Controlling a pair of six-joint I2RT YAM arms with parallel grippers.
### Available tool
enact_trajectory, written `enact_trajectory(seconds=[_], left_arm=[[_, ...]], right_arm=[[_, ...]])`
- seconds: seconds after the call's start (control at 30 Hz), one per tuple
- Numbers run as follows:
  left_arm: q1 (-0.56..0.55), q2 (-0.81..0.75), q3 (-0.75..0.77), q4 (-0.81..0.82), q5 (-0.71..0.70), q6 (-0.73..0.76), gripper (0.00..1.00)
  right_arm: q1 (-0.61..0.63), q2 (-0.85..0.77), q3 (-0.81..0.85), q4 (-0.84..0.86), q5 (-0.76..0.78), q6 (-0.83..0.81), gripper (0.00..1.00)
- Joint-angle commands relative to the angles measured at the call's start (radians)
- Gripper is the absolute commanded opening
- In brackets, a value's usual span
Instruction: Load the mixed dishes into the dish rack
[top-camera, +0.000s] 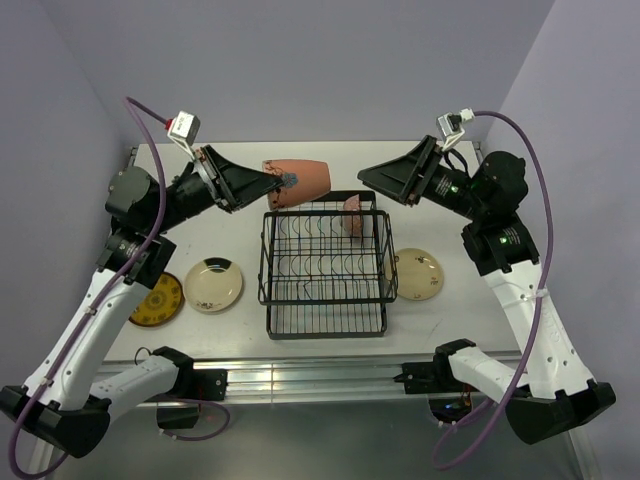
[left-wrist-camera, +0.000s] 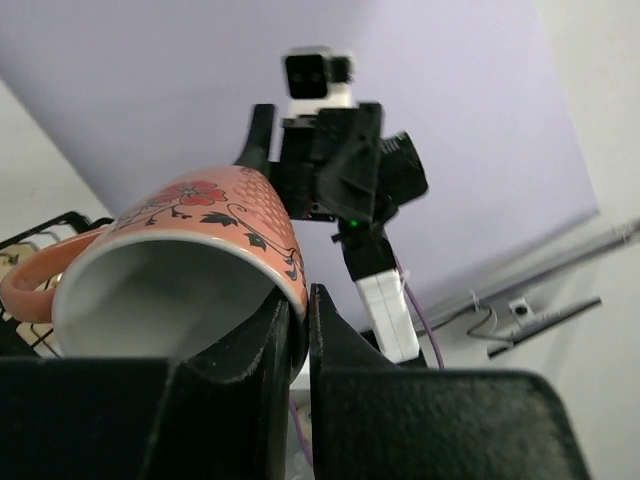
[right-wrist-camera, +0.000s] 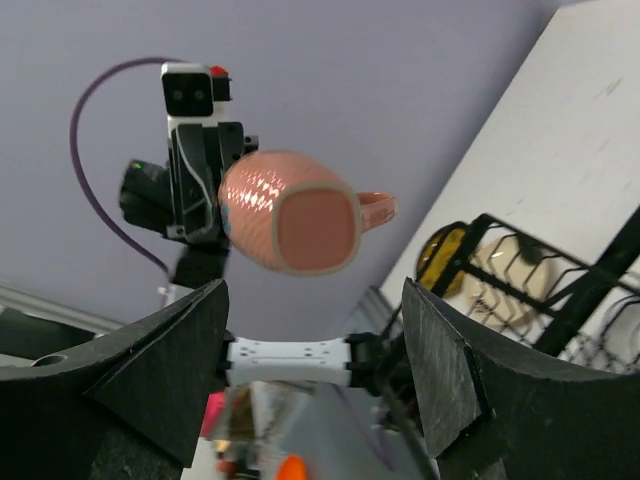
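Observation:
My left gripper (top-camera: 270, 186) is shut on the rim of a pinkish flowered mug (top-camera: 298, 181), held on its side in the air behind the black wire dish rack (top-camera: 325, 300). In the left wrist view the fingers (left-wrist-camera: 265, 345) pinch the mug's wall (left-wrist-camera: 190, 235), one inside and one outside. My right gripper (top-camera: 364, 180) is open and faces the mug's base (right-wrist-camera: 300, 220) from the right, a short gap away. One cream plate (top-camera: 213, 284) and a yellow patterned plate (top-camera: 157, 300) lie left of the rack. Another cream plate (top-camera: 418, 273) lies to its right.
A small pinkish object (top-camera: 352, 214) sits at the rack's far right edge; I cannot tell what it is. The rack's upright prongs (top-camera: 325, 262) hold nothing else. Purple walls close in the table (top-camera: 450, 310) at the back and sides.

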Motion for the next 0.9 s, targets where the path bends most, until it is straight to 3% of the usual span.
enact_trajectory(seconds=[0.0, 0.27, 0.43, 0.87], left_arm=[[0.0, -0.057, 0.005, 0.352, 0.128, 0.024, 0.0], [0.0, -0.166, -0.049, 0.314, 0.189, 0.343, 0.0], [0.0, -0.206, -0.078, 0.285, 0.223, 0.473, 0.0], [0.001, -0.24, -0.121, 0.377, 0.326, 0.535, 0.0]], right_arm=[[0.012, -0.029, 0.003, 0.034, 0.011, 0.193, 0.77], [0.021, -0.07, -0.053, 0.049, 0.014, 0.456, 0.78], [0.093, -0.049, -0.038, 0.017, 0.016, 0.53, 0.78], [0.259, -0.015, -0.03, 0.067, 0.085, 0.665, 0.78]])
